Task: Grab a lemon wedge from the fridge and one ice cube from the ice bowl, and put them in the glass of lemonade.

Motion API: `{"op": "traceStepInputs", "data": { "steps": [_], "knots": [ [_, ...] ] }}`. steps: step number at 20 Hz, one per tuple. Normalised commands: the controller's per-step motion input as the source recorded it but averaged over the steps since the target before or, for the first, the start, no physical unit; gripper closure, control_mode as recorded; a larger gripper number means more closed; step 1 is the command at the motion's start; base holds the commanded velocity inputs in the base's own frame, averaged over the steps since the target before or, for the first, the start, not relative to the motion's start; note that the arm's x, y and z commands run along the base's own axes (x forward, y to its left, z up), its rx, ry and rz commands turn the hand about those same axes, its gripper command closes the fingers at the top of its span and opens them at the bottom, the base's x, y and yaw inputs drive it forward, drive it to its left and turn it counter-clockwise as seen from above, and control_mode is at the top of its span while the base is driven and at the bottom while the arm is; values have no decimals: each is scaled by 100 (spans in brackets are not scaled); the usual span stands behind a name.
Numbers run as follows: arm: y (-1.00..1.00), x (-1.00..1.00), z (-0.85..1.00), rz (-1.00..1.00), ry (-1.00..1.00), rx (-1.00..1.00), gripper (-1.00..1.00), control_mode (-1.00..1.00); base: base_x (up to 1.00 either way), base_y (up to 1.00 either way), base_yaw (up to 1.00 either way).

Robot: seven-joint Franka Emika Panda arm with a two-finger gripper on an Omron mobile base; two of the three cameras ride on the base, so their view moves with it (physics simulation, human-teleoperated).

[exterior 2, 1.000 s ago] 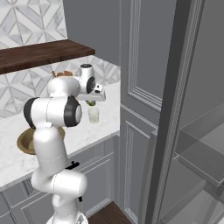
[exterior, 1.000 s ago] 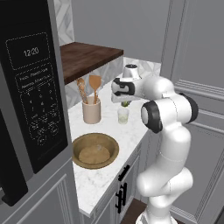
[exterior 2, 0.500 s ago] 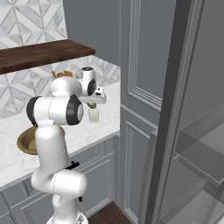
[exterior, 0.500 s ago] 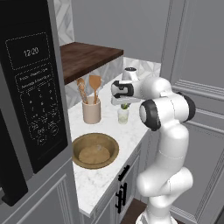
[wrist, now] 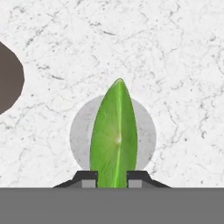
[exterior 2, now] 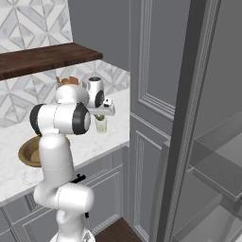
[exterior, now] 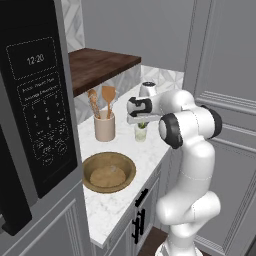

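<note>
My gripper point(wrist: 112, 175) is shut on the lemon wedge point(wrist: 113, 135), which looks green and pointed in the hand view. The wedge hangs directly over the round mouth of the glass of lemonade point(wrist: 78, 131). From the base cameras, the gripper point(exterior: 141, 121) point(exterior 2: 101, 116) points down just above the small clear glass point(exterior: 141, 133) point(exterior 2: 101, 125) on the white marble counter. The wooden ice bowl point(exterior: 108, 171) point(exterior 2: 27, 152) sits nearer the counter's front. The fridge point(exterior 2: 189, 142) stands open at the right, its pale shelves showing.
A beige utensil crock point(exterior: 104, 126) with wooden spatulas stands left of the glass. A black microwave point(exterior: 35, 100) and a dark wooden shelf point(exterior: 100, 65) hang over the counter. A dark rounded shape point(wrist: 8, 78) lies at the hand view's left edge.
The hand has sunk a little toward the glass with the wedge still gripped. Nothing else has moved.
</note>
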Motion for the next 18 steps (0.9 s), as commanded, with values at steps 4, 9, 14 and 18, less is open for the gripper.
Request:
{"op": "traceStepInputs", "data": {
  "steps": [4, 9, 14, 18],
  "knots": [
    [0, 0, 0, 0, 0, 0, 100, -100, 0, 0, 0],
    [0, 0, 0, 0, 0, 0, -100, -100, 0, 0, 0],
    [0, 0, 0, 0, 0, 0, -100, -100, 0, 0, 0],
    [0, 0, 0, 0, 0, 0, -100, -100, 0, 0, 0]
  ]
}}
